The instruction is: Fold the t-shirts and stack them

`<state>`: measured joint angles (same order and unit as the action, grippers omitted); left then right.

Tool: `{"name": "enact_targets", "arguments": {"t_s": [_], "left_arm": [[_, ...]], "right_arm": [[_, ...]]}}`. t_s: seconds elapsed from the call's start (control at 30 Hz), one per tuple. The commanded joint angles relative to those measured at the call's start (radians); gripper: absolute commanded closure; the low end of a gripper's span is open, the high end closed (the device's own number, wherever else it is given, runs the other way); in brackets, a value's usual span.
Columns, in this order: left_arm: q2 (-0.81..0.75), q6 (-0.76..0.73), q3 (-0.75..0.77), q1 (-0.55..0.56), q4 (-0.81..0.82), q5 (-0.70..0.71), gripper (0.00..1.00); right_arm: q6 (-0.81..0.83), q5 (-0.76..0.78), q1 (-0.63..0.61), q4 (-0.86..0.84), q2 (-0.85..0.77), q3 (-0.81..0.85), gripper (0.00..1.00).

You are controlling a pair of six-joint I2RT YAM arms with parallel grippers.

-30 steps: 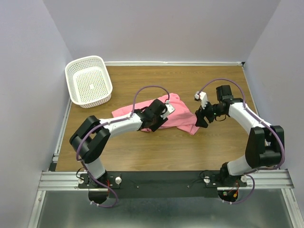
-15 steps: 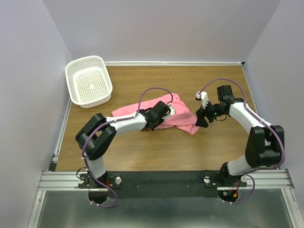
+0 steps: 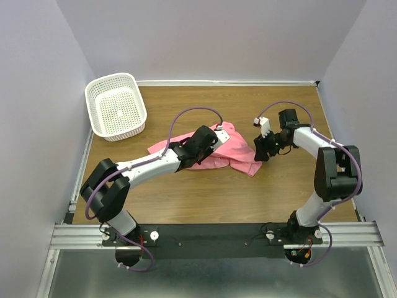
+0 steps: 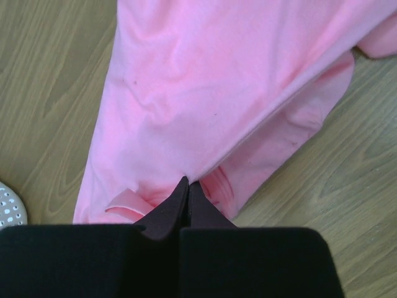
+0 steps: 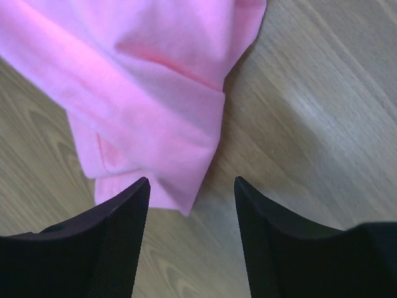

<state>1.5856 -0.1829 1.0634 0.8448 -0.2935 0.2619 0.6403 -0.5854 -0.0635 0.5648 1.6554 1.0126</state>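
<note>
The pink t-shirt [image 3: 234,148] lies crumpled in the middle of the wooden table. My left gripper [image 3: 214,137] sits on its upper middle part. In the left wrist view the left gripper [image 4: 188,184] is shut, its tips pinching a hem fold of the t-shirt [image 4: 205,93]. My right gripper [image 3: 260,153] hangs at the shirt's right end. In the right wrist view the right gripper [image 5: 192,181] is open, and a lower corner of the t-shirt [image 5: 149,99] pokes in between its fingers, closer to the left one.
A white perforated basket [image 3: 116,107] stands at the back left corner, apart from the shirt; a sliver of the basket [image 4: 7,208] shows at the left wrist view's edge. Grey walls close the table on three sides. Bare wood [image 3: 205,192] lies in front of the shirt.
The left gripper has shut on the shirt's fold and its arm has risen. The right gripper has come down at the shirt's corner and narrowed somewhat.
</note>
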Motion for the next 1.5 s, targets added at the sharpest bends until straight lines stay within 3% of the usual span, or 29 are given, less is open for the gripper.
{"name": "enact_targets", "arguments": {"t_s": [0.0,0.2,0.27,0.3,0.4,0.53,0.67,0.8,0.97,1.07,1.17,1.33,1.47], "left_arm": [[-0.009,0.003,-0.034,0.004,0.025,-0.041,1.00],[-0.050,0.003,-0.029,0.004,0.037,-0.046,1.00],[-0.065,0.003,-0.029,0.004,0.043,-0.046,1.00],[-0.084,0.005,-0.029,0.004,0.044,-0.041,1.00],[-0.119,0.025,-0.026,0.004,0.033,-0.017,1.00],[-0.300,0.054,-0.014,0.008,0.016,0.040,1.00],[-0.516,0.048,0.062,0.074,0.033,0.062,1.00],[-0.642,0.007,0.220,0.202,0.100,0.077,1.00],[-0.595,0.016,0.479,0.295,0.093,-0.038,1.00],[-0.553,0.045,0.601,0.321,0.093,-0.170,1.00],[-0.533,0.066,0.629,0.336,0.099,-0.289,1.00],[-0.573,0.076,0.584,0.344,0.146,-0.435,1.00],[-0.616,0.050,0.486,0.344,0.157,-0.397,1.00]], "right_arm": [[-0.056,-0.047,0.005,-0.020,0.092,0.055,0.39],[-0.065,-0.045,0.002,0.004,0.145,0.070,0.69],[-0.068,-0.041,0.004,0.014,0.126,0.072,0.98],[-0.071,-0.033,0.002,0.021,0.106,0.073,0.99],[-0.077,0.022,0.004,0.049,-0.041,0.098,0.99],[-0.103,0.067,0.004,0.095,-0.343,0.184,0.99],[-0.134,0.108,0.004,0.156,-0.549,0.401,1.00],[-0.208,0.055,0.004,0.208,-0.543,0.779,0.99],[-0.319,-0.046,0.004,0.242,-0.526,1.098,0.99],[-0.341,-0.062,0.010,0.233,-0.562,1.190,0.99],[-0.340,-0.031,0.013,0.218,-0.623,1.190,0.99],[-0.337,0.024,0.013,0.221,-0.661,1.225,0.99],[-0.315,0.088,0.013,0.236,-0.655,1.215,1.00]]}}
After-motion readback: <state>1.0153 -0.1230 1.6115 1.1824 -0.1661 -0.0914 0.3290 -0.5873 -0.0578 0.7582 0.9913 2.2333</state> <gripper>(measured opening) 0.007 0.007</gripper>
